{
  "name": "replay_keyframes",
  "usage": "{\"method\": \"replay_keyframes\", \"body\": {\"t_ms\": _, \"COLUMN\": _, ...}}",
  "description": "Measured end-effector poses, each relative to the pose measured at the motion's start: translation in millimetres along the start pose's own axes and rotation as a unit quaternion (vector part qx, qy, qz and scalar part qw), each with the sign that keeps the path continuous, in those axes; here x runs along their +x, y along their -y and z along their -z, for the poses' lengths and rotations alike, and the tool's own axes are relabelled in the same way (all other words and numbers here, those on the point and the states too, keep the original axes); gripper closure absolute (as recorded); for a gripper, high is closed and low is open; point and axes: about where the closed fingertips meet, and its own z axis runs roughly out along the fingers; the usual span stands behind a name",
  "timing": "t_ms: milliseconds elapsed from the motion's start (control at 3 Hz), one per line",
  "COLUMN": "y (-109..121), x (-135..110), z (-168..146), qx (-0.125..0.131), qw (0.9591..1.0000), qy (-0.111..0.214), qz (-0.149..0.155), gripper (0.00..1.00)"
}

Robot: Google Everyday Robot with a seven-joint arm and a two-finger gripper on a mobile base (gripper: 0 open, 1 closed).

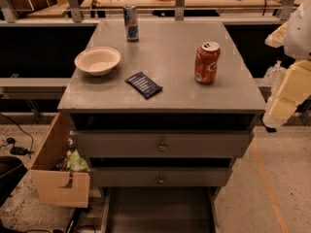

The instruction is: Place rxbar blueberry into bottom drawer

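The rxbar blueberry point(144, 85), a flat dark navy bar with white text lines, lies on the grey cabinet top point(170, 96) near its front, left of centre. The bottom drawer point(158, 210), a wide shallow grey metal tray, is pulled out at the foot of the cabinet, and the part I can see holds nothing. My gripper point(285, 97), cream and white, hangs at the right edge of the view beside the cabinet's right front corner. It is off the top, well right of the bar, and holds nothing I can see.
An orange soda can point(207, 62) stands right of the bar. A white bowl point(97, 60) sits to the left and a tall slim can point(130, 23) at the back. Two knobbed drawers point(161, 145) are shut. A cardboard box point(53, 169) holding crumpled items stands on the floor at the left.
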Motion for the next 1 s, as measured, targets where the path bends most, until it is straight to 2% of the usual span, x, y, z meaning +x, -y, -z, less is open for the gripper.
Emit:
{"method": "replay_keyframes", "body": {"t_ms": 333, "y": 0.4, "x": -0.9, "z": 0.5, "qx": 0.002, "qw": 1.0, "qy": 0.001, "qz": -0.001, "gripper": 0.0}}
{"method": "replay_keyframes", "body": {"t_ms": 667, "y": -0.2, "x": -5.3, "z": -7.0, "qx": 0.023, "qw": 0.999, "qy": 0.014, "qz": -0.037, "gripper": 0.0}}
{"method": "replay_keyframes", "body": {"t_ms": 1000, "y": -16.4, "x": -3.6, "z": -21.6, "qx": 0.049, "qw": 0.9928, "qy": 0.045, "qz": -0.099, "gripper": 0.0}}
